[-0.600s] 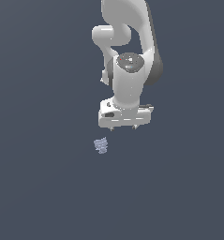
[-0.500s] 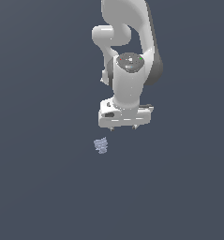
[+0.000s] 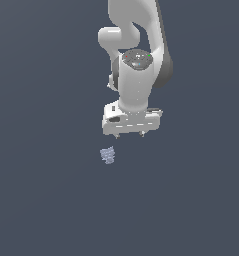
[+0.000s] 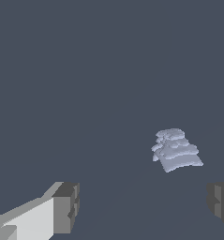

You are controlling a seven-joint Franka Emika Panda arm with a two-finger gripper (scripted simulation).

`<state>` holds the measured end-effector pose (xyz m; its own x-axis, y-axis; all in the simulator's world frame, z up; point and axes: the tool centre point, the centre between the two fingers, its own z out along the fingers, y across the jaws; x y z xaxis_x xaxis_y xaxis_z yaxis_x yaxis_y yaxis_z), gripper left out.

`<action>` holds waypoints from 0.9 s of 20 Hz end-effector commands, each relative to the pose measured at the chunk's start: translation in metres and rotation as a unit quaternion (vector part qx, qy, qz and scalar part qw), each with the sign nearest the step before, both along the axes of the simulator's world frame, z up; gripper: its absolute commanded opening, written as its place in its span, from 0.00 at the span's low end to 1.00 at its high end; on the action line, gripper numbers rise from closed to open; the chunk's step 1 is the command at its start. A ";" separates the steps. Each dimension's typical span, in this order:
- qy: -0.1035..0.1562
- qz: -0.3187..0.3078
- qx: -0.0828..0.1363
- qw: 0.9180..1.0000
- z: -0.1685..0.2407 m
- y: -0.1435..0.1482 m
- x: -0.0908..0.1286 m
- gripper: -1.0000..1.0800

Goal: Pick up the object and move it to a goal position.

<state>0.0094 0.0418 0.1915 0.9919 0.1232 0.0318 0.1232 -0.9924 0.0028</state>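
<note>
Near lump: fingers spread wide, nothing held.

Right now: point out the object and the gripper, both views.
object [image 3: 107,155], exterior view, middle of the ridged lump
object [image 4: 175,150], wrist view, its ridged top
gripper [image 3: 130,134], exterior view, between the fingertips

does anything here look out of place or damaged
Nothing stands out. The small ridged blue-grey object lies alone on the plain dark surface, intact, apart from the open white gripper, which is empty.
</note>
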 end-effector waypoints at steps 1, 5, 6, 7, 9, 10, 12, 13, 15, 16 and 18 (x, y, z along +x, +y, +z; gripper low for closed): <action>0.000 0.003 -0.001 1.000 0.001 0.000 0.000 0.96; 0.000 -0.004 0.000 1.000 -0.001 0.000 0.000 0.96; 0.001 -0.008 0.001 1.000 -0.001 -0.001 0.000 0.96; 0.001 -0.013 0.001 1.000 -0.002 -0.002 0.000 0.96; 0.001 -0.025 0.002 1.000 -0.004 -0.003 0.001 0.96; 0.001 -0.032 0.002 0.999 -0.005 -0.004 0.001 0.96; 0.002 -0.049 0.003 0.999 -0.007 -0.006 0.002 0.96; 0.003 -0.058 0.004 0.998 -0.009 -0.007 0.002 0.96; 0.004 -0.080 0.005 0.997 -0.012 -0.009 0.003 0.96; 0.004 -0.091 0.006 0.996 -0.014 -0.011 0.003 0.96; 0.005 -0.117 0.007 0.993 -0.018 -0.014 0.004 0.96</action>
<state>0.0127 0.0302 0.1767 0.9970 -0.0738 0.0234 -0.0735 -0.9972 -0.0098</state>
